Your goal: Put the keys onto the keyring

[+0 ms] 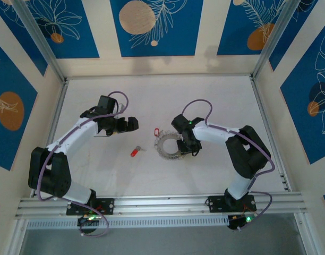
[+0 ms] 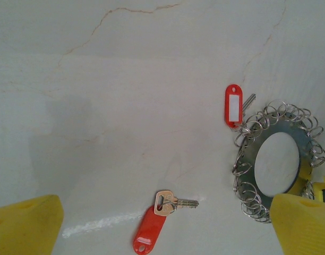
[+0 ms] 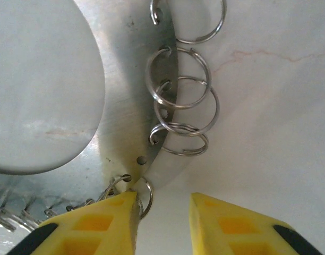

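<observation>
White tabletop (image 1: pixel 109 170), keyring (image 3: pixel 125 111) just beside right tool (image 3: pixel 163 210)

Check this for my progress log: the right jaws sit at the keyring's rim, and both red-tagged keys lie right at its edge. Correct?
Not both. The left wrist view shows only one red-tagged key at the edge of the keyring; the other red-tagged key lies apart from it. The rest holds.

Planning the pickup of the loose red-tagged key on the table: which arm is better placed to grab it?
Left. The left claw, open, hovers nearest the loose key; the right claw sits at the keyring's edge, farther away.
</observation>
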